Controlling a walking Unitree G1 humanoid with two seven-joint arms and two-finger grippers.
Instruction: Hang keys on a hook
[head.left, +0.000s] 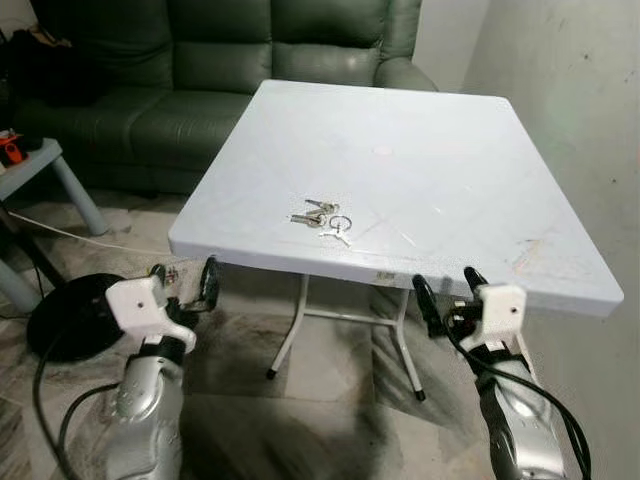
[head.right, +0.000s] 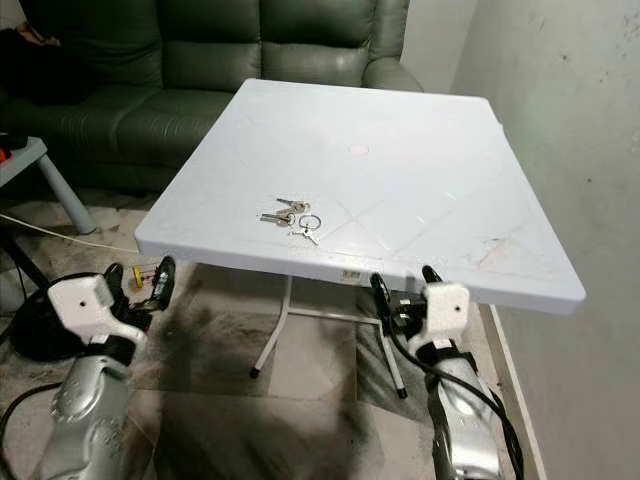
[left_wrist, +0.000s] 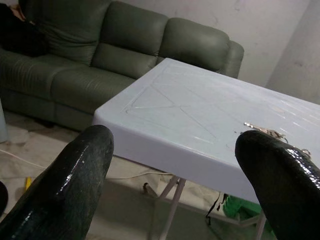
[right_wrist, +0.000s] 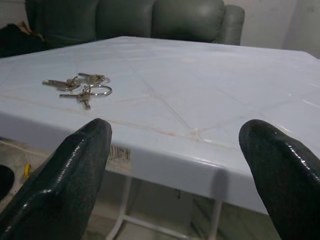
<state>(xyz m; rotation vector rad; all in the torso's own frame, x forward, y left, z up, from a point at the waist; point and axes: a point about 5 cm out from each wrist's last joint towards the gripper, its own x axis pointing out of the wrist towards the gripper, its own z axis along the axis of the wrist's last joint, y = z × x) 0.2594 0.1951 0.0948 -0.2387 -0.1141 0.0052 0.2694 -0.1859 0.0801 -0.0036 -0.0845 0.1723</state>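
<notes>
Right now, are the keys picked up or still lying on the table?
Lying flat on the table, near its front edge. The keys are untouched: left hand and right hand are both open, just in front of the tabletop edge.

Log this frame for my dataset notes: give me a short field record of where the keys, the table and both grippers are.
keys: bunch on a ring, lying flat near the table's front edge, untouched
table: white square folding table, green sofa behind it
left gripper: open, just in front of the table's front-left corner, holding nothing
right gripper: open, just in front of the front edge, holding nothing
hook: cannot tell where
</notes>
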